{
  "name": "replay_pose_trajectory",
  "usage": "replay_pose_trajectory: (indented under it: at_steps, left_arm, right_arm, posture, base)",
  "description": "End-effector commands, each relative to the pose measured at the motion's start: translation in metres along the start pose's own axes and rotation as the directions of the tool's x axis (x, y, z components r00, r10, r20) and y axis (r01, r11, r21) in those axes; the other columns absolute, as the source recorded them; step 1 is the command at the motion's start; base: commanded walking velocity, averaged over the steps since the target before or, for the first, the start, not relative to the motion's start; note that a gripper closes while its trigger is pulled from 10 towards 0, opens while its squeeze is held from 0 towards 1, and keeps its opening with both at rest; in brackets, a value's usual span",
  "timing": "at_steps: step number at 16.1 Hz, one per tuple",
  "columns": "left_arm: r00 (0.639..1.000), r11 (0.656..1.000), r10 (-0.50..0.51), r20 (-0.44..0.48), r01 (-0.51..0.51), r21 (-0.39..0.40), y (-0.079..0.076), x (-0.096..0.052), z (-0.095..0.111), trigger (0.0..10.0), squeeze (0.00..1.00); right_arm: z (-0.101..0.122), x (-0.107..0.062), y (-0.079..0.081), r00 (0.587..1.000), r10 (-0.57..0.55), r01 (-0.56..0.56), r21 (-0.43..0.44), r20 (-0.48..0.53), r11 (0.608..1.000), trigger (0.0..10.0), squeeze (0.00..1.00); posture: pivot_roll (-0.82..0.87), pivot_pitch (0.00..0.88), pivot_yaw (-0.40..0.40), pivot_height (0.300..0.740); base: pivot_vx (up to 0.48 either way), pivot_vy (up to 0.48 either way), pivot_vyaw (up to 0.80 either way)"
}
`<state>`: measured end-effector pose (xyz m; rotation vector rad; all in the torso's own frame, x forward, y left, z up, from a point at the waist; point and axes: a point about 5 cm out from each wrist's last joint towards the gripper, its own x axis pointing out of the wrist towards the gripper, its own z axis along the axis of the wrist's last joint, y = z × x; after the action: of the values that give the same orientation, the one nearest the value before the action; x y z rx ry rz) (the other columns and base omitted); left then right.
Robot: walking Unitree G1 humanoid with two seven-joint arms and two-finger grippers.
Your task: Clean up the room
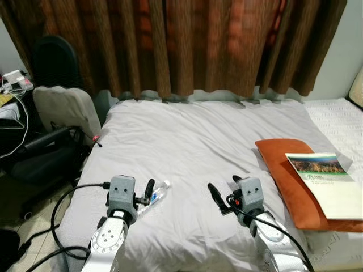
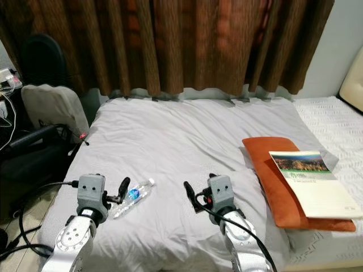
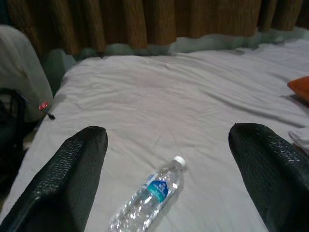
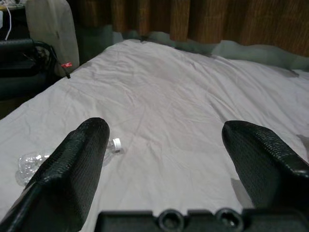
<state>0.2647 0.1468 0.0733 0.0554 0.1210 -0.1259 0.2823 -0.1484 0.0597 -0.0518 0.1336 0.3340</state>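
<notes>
A: Which parts of the robot are hovering over the bed (image 1: pixel 193 147)?

B: Both are. The left gripper (image 3: pixel 166 159) is hanging above the near left part of the grey sheet, its two black fingers (image 3: pixel 72 179) standing wide apart and gripping nothing. The right gripper (image 4: pixel 178 150) is hanging beside it, nearer the middle of the bed, and its fingers (image 4: pixel 77 164) are likewise spreading wide with nothing between them.

A: Where is the bottle lying?

B: The clear plastic bottle (image 3: pixel 149 195), with a blue label and a white cap, is lying on its side on the sheet. In the left wrist view it is showing between the two open fingers, beneath them; they are not touching it. Its cap is pointing towards the curtain (image 1: pixel 170 45).

A: What is occupying the right side of the bed?

B: An orange pillow (image 1: pixel 289 181) is resting on the sheet's right edge, and a book (image 1: pixel 326 184) with a landscape photo on its cover is lying on top of it.

A: And the surroundings?

B: Brown curtains are hanging behind the bed. A dark chair (image 1: pixel 51 153) with a pale cushion (image 1: pixel 65 107) is standing to the left of the bed.
</notes>
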Motion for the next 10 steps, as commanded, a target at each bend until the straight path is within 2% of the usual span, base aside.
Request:
replay_pose_trajectory:
  at_steps: [1,2,5,10]
  left_arm:
    - [1.0,1.0,0.009,0.0,-0.009,0.003,0.003,0.001,0.002,10.0,0.0]
    - [1.0,1.0,0.012,-0.005,-0.012,0.013,0.004,0.001,0.001,10.0,0.0]
    - [1.0,0.997,0.02,0.011,-0.021,0.069,0.003,0.006,0.006,10.0,0.0]
    - [1.0,0.998,0.015,-0.001,-0.015,0.063,0.003,0.013,0.007,10.0,0.0]
  right_arm:
    - [0.002,0.002,-0.003,1.0,-0.014,0.014,0.018,0.011,1.0,10.0,0.0]
    - [0.002,0.003,-0.004,1.0,-0.02,0.019,0.027,0.011,0.999,10.0,0.0]
    - [-0.001,0.001,-0.003,1.0,-0.004,0.003,0.007,0.002,1.0,10.0,0.0]
    - [-0.002,0.001,-0.005,1.0,-0.001,0.001,0.001,-0.001,1.0,10.0,0.0]
  posture:
    - [0.08,0.0,-0.007,0.74]
    - [0.08,0.0,-0.006,0.74]
    - [0.07,0.0,-0.001,0.74]
    - [0.06,0.0,0.005,0.74]
  base:
    - [0.0,0.48,0.0]
    - [0.0,0.48,0.0]
    - [0.0,0.0,0.0]
    - [0.443,0.0,0.0]
